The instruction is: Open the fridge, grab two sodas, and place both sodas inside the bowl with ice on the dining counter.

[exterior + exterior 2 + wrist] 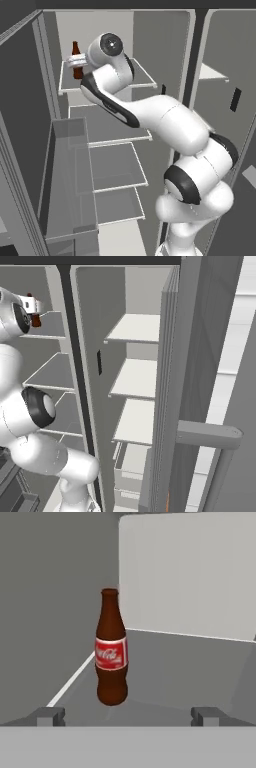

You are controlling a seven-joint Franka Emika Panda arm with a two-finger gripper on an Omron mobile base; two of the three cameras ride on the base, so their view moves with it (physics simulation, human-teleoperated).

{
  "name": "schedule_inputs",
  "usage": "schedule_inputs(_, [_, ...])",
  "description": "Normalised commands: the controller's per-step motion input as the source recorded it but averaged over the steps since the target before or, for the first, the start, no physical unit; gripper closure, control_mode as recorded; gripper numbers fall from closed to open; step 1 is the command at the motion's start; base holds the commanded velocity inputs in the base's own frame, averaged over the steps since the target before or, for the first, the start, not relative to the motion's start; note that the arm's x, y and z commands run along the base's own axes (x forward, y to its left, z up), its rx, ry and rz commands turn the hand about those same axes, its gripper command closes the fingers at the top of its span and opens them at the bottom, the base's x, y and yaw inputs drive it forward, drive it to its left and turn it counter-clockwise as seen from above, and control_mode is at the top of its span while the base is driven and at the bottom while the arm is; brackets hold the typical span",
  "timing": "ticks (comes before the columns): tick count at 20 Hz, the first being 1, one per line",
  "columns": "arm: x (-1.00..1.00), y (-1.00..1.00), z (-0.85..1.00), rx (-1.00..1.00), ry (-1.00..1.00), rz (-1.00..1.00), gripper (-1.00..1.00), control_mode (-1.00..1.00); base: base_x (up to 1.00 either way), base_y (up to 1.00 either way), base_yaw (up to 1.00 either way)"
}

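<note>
Soda bottle (pixel 111 649) stands upright on the fridge's top shelf (pixel 200 662); hand (pixel 127 717) sits right in front of it. Fingers spread wide, gripping nothing.

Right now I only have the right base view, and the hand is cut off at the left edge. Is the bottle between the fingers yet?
Observer: No. In the hand view the bottle stands upright ahead of the fingers, which are open and apart from it.
Operator: Is it centred in the gap?
Observer: Not quite. In the hand view it sits slightly left of the middle, nearer the left fingertip.
Operator: Which shelf is it on?
Observer: The left base view shows it on the highest shelf in view inside the fridge, close to the left wall.
</note>
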Motion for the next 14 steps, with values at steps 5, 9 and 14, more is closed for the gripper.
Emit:
schedule_inputs(5, [0.35, 0.11, 0.0, 0.0, 0.0, 0.03, -1.0, -1.0, 0.0, 0.0, 0.0])
schedule_inputs(9, [0.35, 0.13, 0.0, 0.0, 0.0, 0.01, -1.0, -1.0, 0.0, 0.0, 0.0])
schedule_inputs(14, [0.23, 0.14, 0.0, 0.0, 0.0, 0.0, -1.0, -1.0, 0.0, 0.0, 0.0])
